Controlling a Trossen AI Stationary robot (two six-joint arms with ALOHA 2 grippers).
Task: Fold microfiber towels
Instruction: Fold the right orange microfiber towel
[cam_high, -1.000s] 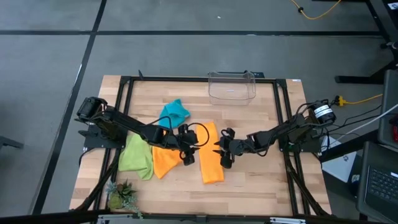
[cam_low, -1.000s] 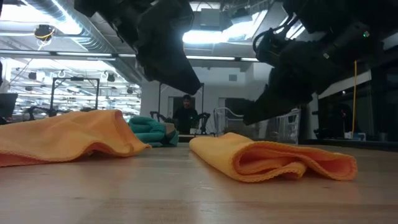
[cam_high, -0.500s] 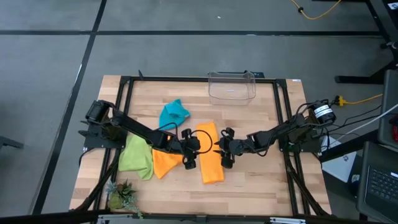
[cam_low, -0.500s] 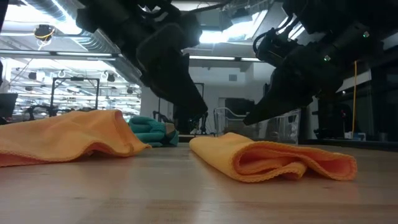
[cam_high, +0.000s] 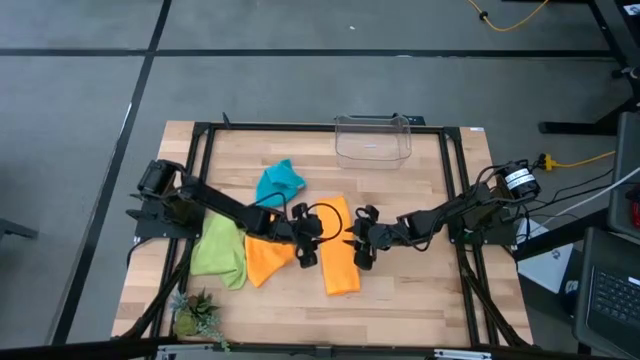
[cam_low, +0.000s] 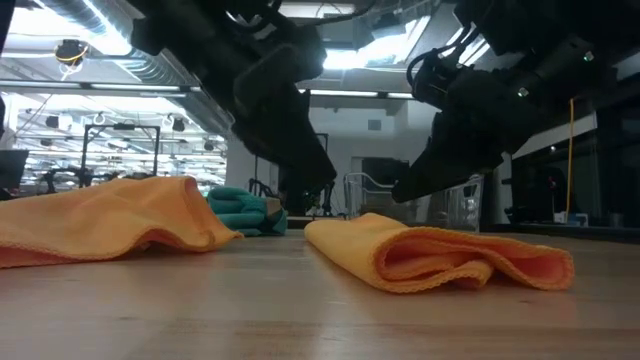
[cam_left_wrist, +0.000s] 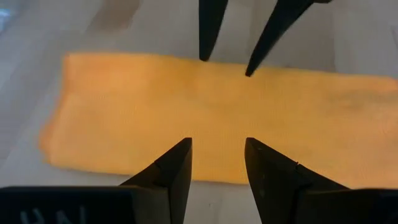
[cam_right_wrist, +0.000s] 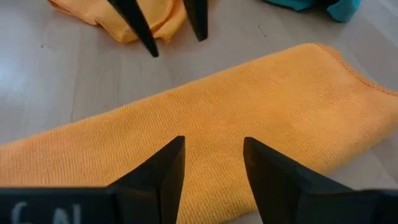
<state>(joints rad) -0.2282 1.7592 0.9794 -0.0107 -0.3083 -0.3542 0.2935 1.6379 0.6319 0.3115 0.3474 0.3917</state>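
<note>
While both arms hang over the folded orange towel (cam_high: 338, 246) mid-desk (cam_high: 400, 290), we want matched, low pinches on opposite long edges, then one clean fold without dragging the cloth. Our left gripper (cam_high: 306, 247) faces it from one side, our right gripper (cam_high: 362, 249) from the other. Both sets of jaws stand part-spread, holding nothing, tips just above the fabric and not touching. Beside it lie the second orange towel (cam_high: 265, 260), the green one (cam_high: 220, 250) and the blue one (cam_high: 279, 181), all unfolded.
</note>
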